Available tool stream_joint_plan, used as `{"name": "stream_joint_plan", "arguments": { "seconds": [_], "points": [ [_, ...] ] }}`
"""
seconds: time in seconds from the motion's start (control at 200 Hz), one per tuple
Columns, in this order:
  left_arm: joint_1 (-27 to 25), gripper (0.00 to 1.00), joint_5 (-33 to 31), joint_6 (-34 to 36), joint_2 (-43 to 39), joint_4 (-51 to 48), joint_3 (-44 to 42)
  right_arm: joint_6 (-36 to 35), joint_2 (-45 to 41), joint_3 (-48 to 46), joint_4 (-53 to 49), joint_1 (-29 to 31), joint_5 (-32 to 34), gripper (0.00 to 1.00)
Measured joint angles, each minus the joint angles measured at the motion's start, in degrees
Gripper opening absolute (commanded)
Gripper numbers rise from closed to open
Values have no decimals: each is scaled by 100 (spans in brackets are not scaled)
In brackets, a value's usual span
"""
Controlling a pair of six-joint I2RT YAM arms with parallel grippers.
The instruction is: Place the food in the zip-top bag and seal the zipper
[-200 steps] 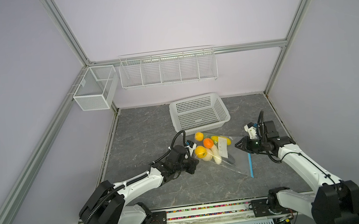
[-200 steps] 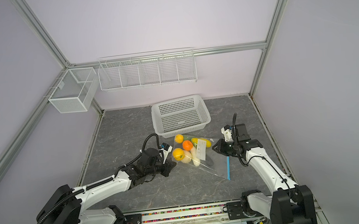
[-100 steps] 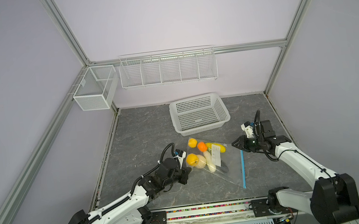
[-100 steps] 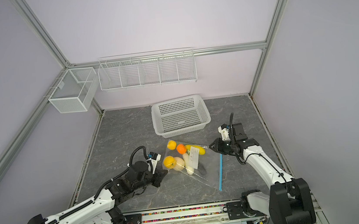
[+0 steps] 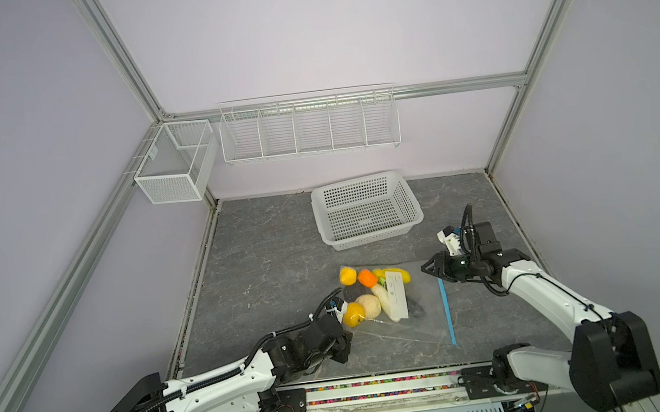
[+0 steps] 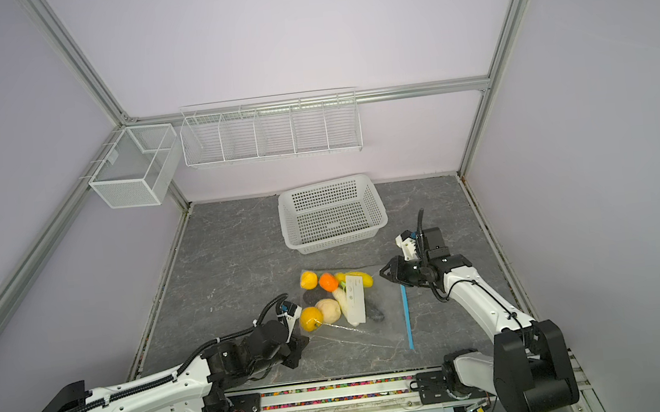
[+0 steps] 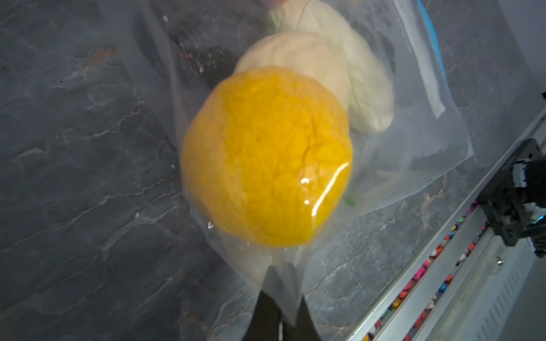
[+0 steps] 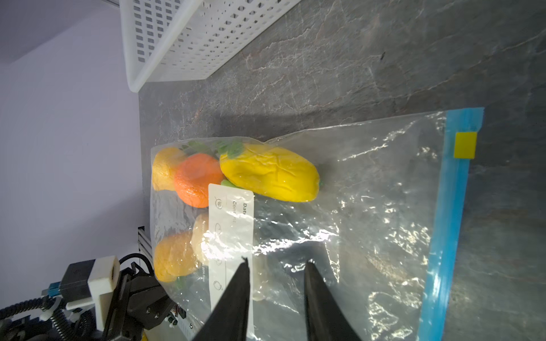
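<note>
- Zip-top bag (image 5: 413,336) lies flat on the desk (image 5: 267,263), in front of the white basket (image 5: 371,240) and between the two arms.
- The food (image 5: 367,295) is all inside, bunched at the closed end on the left arm's side. No piece shows outside the bag.
- The zipper (image 8: 446,221) runs flat and straight along the edge facing the right arm. The yellow slider (image 8: 465,145) sits at the end nearer the basket, so I judge the seal made.
- Left pincer (image 7: 282,298) is low at the bag's near closed corner, just beside the round yellow fruit (image 7: 266,156). Film lies between its narrowly parted jaws, but the view is blurred and I cannot tell whether it is nipped. A hold there would anchor the bag against the slider's pull.
- Right pincer (image 8: 277,261) is released, jaws apart with nothing between, hovering over the bag's clear part near the zipper's far end.
- Judgement: only freeing the corner and drawing both arms away remains.
</note>
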Motion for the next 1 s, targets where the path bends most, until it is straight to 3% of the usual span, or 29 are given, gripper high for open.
{"name": "stream_joint_plan", "arguments": {
  "seconds": [0.12, 0.18, 0.28, 0.385, 0.595, 0.665, 0.745, 0.835, 1.0],
  "points": [
    [-11, 43, -160, -114, -315, -459, 48, -17, 87, 46, 11, 118, -15, 38],
    [-11, 44, -260, -87, -629, -658, 133, -42, 140, 85, 39, 201, -20, 38],
    [-9, 56, -415, -2, -1270, -752, 306, -101, 170, 160, 85, 302, -13, 40],
    [70, 57, -461, 153, -1600, -743, 640, -173, 109, 195, 188, 461, 81, 42],
    [1054, 58, -79, 529, -697, 26, 1163, -376, -216, 175, 592, 660, 498, 48],
    [1233, 75, -184, 664, -398, 35, 1248, -675, -448, 92, 782, 660, 933, 54],
    [1434, 100, -656, 841, -396, 17, 1274, -1172, -859, -179, 1200, 660, 1578, 67],
    [1790, 97, -1633, 946, -496, 90, 1274, -1746, -1154, -553, 1810, 640, 2437, 74],
    [2752, 88, -3217, 1425, -511, 1172, 651, -2396, -621, -927, 2916, 378, 3716, 72]
  ]
}}
